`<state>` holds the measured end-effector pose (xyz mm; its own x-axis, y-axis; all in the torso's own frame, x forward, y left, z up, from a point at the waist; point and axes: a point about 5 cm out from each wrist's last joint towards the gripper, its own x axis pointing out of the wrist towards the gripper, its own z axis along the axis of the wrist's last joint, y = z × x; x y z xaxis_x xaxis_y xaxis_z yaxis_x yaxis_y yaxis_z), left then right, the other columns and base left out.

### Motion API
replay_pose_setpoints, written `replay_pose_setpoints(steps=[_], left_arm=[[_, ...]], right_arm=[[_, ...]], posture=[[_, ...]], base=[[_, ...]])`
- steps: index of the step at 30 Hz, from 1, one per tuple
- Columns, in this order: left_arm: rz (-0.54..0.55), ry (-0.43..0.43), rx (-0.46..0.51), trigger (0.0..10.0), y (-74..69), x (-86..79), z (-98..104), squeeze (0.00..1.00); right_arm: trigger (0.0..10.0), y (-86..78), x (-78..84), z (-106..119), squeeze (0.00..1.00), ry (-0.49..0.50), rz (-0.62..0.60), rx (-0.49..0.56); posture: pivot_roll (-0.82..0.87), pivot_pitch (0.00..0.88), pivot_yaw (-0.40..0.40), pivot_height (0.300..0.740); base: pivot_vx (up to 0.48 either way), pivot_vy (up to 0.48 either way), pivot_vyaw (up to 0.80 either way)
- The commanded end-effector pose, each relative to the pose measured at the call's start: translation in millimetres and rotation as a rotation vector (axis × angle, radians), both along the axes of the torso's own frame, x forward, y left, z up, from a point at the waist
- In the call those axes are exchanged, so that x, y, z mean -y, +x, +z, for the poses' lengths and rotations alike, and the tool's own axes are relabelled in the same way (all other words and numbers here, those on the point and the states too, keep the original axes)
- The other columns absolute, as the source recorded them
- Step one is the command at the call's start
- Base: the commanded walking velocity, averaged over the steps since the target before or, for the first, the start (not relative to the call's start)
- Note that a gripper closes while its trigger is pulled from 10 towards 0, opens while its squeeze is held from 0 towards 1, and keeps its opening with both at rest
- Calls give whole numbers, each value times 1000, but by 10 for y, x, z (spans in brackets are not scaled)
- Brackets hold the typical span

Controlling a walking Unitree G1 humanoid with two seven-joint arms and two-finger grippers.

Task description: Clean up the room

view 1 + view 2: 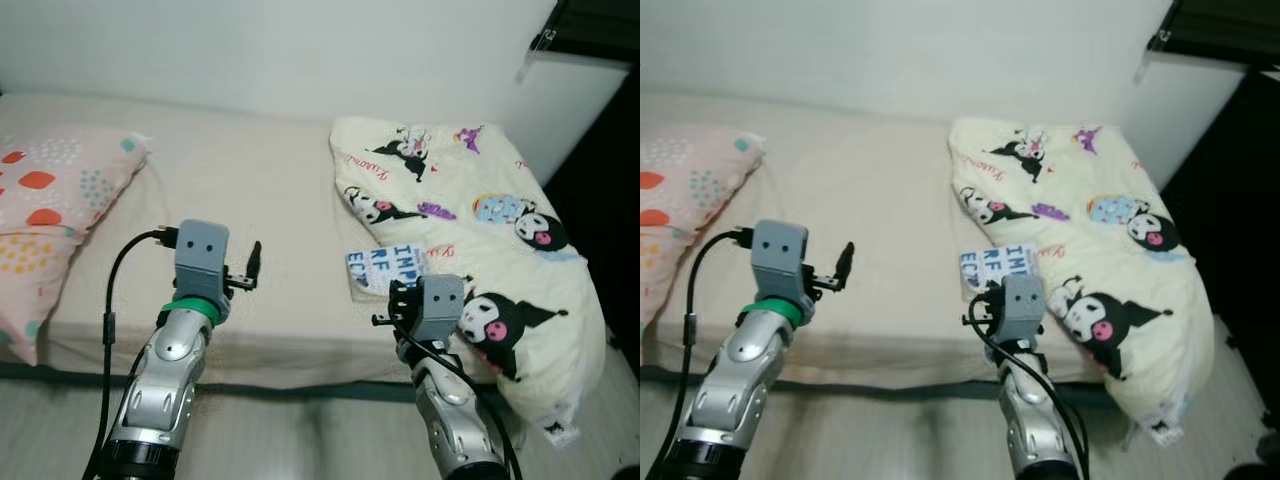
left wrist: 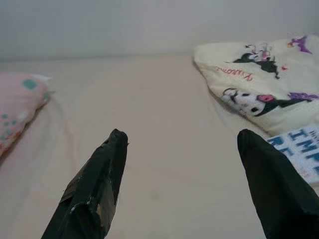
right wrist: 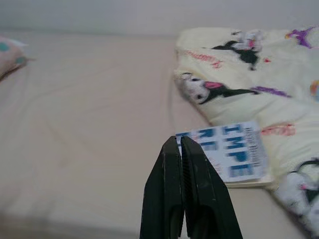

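Over the bed's front edge, the right gripper hovers with fingers pressed together, just short of the blue-lettered book. Beside it, the left gripper is spread wide above the bare sheet. A cartoon-print blanket touches the book; a pink pillow lies at the bed's left end.

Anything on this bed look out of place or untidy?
Yes: a book lies on the mattress, its far edge against the cartoon-print quilt, which sits bunched and spills off the bed's corner. The right pincer, shut, points at the book.
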<state>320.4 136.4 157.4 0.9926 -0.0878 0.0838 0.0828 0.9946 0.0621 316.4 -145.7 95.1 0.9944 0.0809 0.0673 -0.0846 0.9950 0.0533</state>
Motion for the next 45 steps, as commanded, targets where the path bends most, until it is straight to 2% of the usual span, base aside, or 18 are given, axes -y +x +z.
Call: replay_pose_setpoints(steps=[1,3,4,5,6,7,8,10,12,15,23,28,45], left_arm=[[-1,-5,-21,10000,-10,16,-49,0],[-9,67,-9,10000,-38,36,-82,0],[-9,67,-9,10000,-38,36,-82,0],[-12,103,-5,10000,-54,45,-105,0],[-12,103,-5,10000,-54,45,-105,0],[-18,154,-5,10000,-69,51,-130,0],[-18,154,-5,10000,-69,51,-130,0],[-42,146,-20,10000,-80,56,-147,0],[-40,64,-33,10000,-72,45,-113,0],[-11,18,-14,10000,-53,27,-53,0],[28,15,23,10000,-21,-10,-11,0],[24,11,28,10000,-19,-15,2,0],[30,-11,35,10000,-3,-8,14,0]], right_arm=[[10000,-28,33,-47,0,-5,-12,-17],[10000,-29,36,-47,0,-6,-12,-17],[10000,-29,36,-47,0,-6,-12,-17],[10000,-29,37,-48,0,-6,-13,-17],[10000,-29,37,-48,0,-6,-13,-17],[10000,-31,39,-49,0,-7,-12,-17],[10000,-31,39,-49,0,-7,-12,-17],[10000,-32,39,-49,0,-7,-12,-16],[10000,-32,39,-46,0,-6,-12,-15],[10000,-32,31,-41,0,-6,-8,-12],[10000,-24,30,-33,0,-6,-4,-9],[10000,-27,31,-32,0,-7,-3,-8],[10000,-20,47,-26,0,-12,-1,-9]], posture=[[-2,63,7,740],[-2,63,7,740],[-2,63,7,740],[-2,63,7,740],[-2,63,7,740],[-2,63,7,740],[-2,63,7,740],[-2,63,7,740],[0,64,6,740],[0,64,6,740],[-3,63,3,740],[-3,63,3,740],[-6,58,-2,740]], base=[[0,0,0],[0,0,0],[0,0,0],[0,0,0],[0,0,0],[0,0,0],[0,0,0],[0,0,0],[0,0,0],[0,0,0],[0,0,0],[0,-304,0],[249,-326,0]])
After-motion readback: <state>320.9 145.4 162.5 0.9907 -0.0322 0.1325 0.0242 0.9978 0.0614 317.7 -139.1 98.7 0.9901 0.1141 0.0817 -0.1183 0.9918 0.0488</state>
